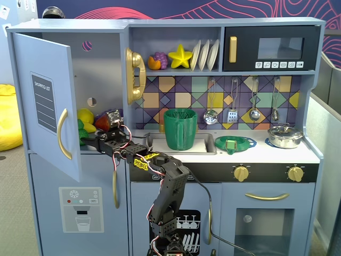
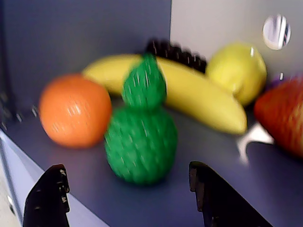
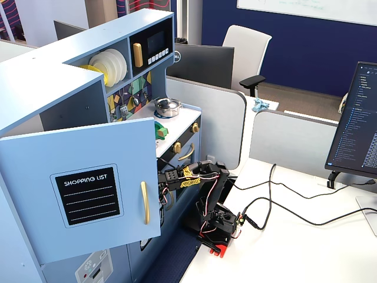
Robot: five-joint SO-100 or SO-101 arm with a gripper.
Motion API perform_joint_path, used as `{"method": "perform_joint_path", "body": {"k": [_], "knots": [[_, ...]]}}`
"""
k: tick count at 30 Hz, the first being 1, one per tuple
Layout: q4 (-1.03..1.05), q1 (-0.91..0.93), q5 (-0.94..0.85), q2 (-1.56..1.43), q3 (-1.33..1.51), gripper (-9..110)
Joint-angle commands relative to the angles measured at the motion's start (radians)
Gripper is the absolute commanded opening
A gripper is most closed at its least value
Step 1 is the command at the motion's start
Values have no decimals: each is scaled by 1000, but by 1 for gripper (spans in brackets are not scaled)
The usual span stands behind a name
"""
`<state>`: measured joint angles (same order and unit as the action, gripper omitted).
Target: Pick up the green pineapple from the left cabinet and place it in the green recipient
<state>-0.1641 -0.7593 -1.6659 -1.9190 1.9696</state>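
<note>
In the wrist view the tool [image 2: 128,198] stands wide open and holds nothing, its two dark tips at 7 and 5 o'clock of the pineapple [image 2: 141,142]. The pineapple stands upright on the cabinet [image 1: 101,69] shelf, between the tips but just beyond them. An orange [image 2: 75,109] lies at its 9 o'clock and a banana [image 2: 199,97] behind. I judge that the grasp is not yet made; lifting and carrying to the recipient [image 1: 180,129] remain.

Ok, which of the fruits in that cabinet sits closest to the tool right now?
The green pineapple, standing upright directly ahead of the open tool; the orange, banana and lemon lie farther back.
</note>
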Motion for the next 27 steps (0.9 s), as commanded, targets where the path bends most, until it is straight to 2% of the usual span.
{"method": "perform_joint_path", "body": {"k": [1,13,27], "knots": [[-40,-12,-18,5,-20,25],[-55,-3,-75,129,-100,24],[-52,-12,-63,268,-287,24]]}}
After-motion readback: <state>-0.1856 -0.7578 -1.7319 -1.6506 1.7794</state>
